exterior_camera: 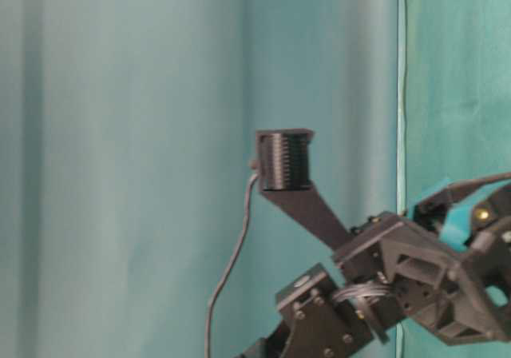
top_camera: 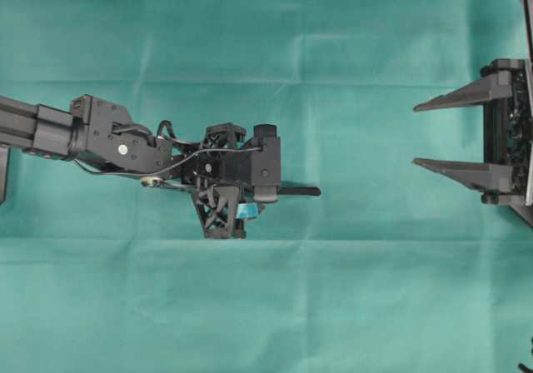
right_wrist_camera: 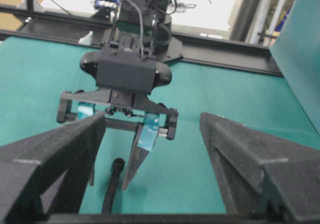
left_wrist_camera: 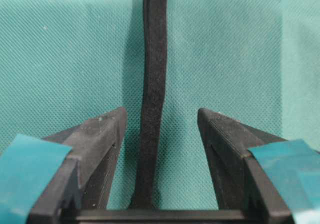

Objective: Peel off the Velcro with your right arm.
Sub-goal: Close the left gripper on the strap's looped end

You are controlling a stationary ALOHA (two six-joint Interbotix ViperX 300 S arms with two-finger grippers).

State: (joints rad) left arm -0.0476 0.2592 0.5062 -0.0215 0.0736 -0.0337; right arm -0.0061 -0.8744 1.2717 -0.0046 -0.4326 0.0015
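The Velcro [left_wrist_camera: 152,99] is a thin black strap lying flat on the green cloth. In the left wrist view it runs lengthwise between the teal-taped fingers [left_wrist_camera: 107,134] of my left gripper [left_wrist_camera: 161,118], which is open and clear of the strap on both sides. From overhead, one end of the Velcro [top_camera: 301,191] sticks out to the right from under the left gripper [top_camera: 225,180]. My right gripper [top_camera: 419,135] hovers at the right edge, open and empty, well apart from the strap. Its own view shows the right gripper [right_wrist_camera: 152,129] facing the Velcro [right_wrist_camera: 113,181] and the left gripper's taped finger [right_wrist_camera: 142,144].
Green cloth [top_camera: 350,306] covers the table, with a crease running across it below the left arm. A green backdrop [exterior_camera: 120,166] hangs behind. A black rail [right_wrist_camera: 225,61] and lab clutter stand beyond the table's far edge. The left arm's teal parts [exterior_camera: 447,214] show at table level.
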